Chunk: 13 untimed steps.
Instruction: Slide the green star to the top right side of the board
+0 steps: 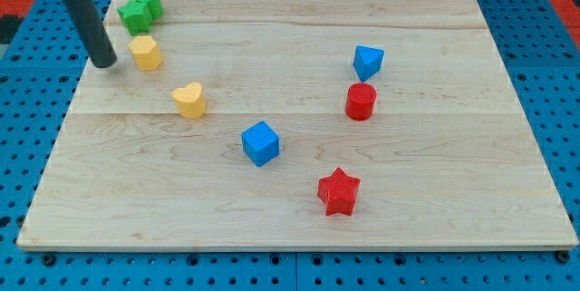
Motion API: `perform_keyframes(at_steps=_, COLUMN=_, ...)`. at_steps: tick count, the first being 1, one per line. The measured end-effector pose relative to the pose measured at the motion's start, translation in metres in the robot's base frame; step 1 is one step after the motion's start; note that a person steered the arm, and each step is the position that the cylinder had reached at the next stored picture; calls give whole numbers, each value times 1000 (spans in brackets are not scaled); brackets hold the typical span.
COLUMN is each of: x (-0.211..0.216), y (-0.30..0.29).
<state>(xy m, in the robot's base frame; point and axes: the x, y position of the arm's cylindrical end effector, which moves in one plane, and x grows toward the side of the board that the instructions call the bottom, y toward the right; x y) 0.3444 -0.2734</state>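
The green star [136, 15] lies near the board's top left corner, touching a green cylinder [149, 3] just behind it to the right. My tip [105, 62] rests on the board's left edge, below and left of the green star and a short gap left of the yellow hexagon block [145, 53]. The dark rod slants up to the view's top left.
A yellow heart [189, 100] lies right of and below the hexagon. A blue cube [261, 142] sits mid-board, a red star [339, 191] lower right, a red cylinder [361, 101] and a blue wedge-like block [368, 61] at right. The wooden board [435, 28] lies on a blue pegboard.
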Motion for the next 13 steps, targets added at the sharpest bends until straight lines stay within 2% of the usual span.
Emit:
perform_keyframes(at_steps=1, x=-39, y=-31)
perform_keyframes(at_steps=2, x=-81, y=-12)
perform_keyframes(at_steps=3, x=-101, y=32)
perform_keyframes(at_steps=4, x=-75, y=80)
perform_keyframes(at_steps=5, x=-87, y=69)
perform_keyframes(at_steps=6, x=-88, y=11)
perform_keyframes(at_steps=8, x=-50, y=25)
perform_keyframes(at_steps=9, x=-40, y=53)
perform_keyframes(at_steps=12, x=-67, y=312)
perform_keyframes(at_steps=13, x=-51, y=330)
